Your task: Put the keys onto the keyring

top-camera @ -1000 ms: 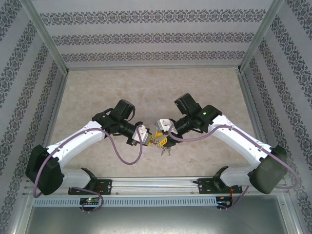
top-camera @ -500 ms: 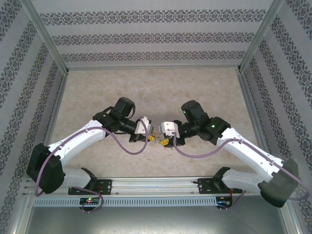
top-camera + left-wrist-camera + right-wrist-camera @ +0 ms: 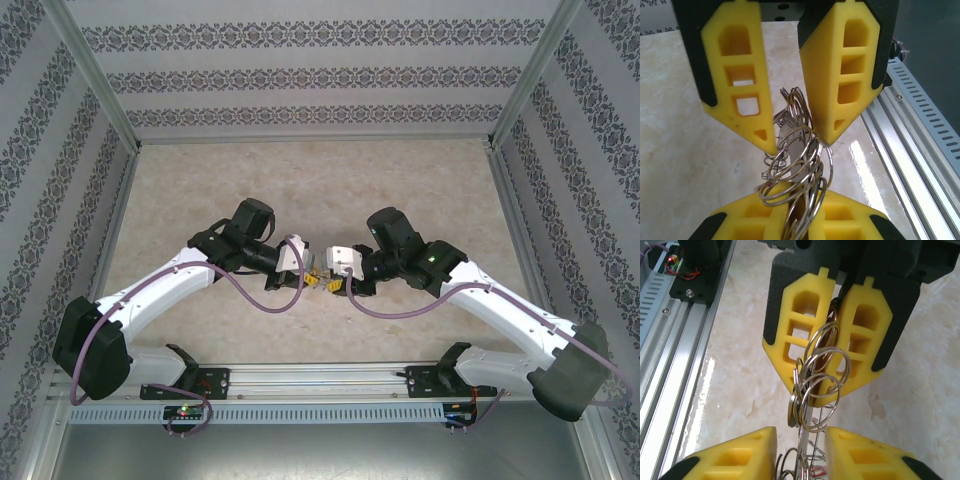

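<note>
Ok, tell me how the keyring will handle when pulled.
Probably floppy: the keyring is a loose bunch of thin loops, likely to sag and shift. Polished metal may slip in a grip. Mostly open wire, so probably light.

The marbled beige table [image 3: 400, 180] seemingly bears a metal rail [image 3: 320, 378] at its near edge.

One left arm [image 3: 160, 285], one right arm [image 3: 500, 305], one keyring [image 3: 799, 165] of several overlapping rings.
</note>
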You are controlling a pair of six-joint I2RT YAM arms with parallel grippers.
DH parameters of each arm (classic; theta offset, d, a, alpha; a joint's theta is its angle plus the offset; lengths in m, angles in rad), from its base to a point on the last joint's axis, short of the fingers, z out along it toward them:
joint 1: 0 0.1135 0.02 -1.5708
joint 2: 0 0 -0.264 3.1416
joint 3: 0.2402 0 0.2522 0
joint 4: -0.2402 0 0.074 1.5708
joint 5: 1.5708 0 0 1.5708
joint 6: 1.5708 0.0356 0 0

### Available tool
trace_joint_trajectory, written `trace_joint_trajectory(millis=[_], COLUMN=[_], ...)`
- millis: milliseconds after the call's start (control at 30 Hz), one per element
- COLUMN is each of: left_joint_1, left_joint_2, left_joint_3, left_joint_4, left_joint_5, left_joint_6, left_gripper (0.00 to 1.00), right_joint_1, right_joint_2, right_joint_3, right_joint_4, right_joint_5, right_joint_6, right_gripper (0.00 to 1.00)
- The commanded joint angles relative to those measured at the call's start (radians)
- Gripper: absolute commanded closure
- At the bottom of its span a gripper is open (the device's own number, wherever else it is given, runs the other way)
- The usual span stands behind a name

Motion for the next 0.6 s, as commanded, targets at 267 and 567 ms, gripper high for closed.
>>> trace_joint_trajectory(millis=[267,567], left_joint_1=[0.017,0.021], left_joint_2=[-0.012,0.003], left_joint_3=[0.023,0.039], left_joint_4=[-0.007,-0.005], left_joint_5=[0.021,0.022], left_joint_6=[0.024,0.003], left_gripper=[1.0,0.99], right_joint_1=[0.006,0.013], right_joint_2=[-0.02,-0.029], right_joint_3=[-0.011,-0.048], right_joint_4=[-0.042,0.097], right_joint_5=[0.06,0.077], right_joint_6=[0.053,0.157], right_gripper=[0.85,1.0])
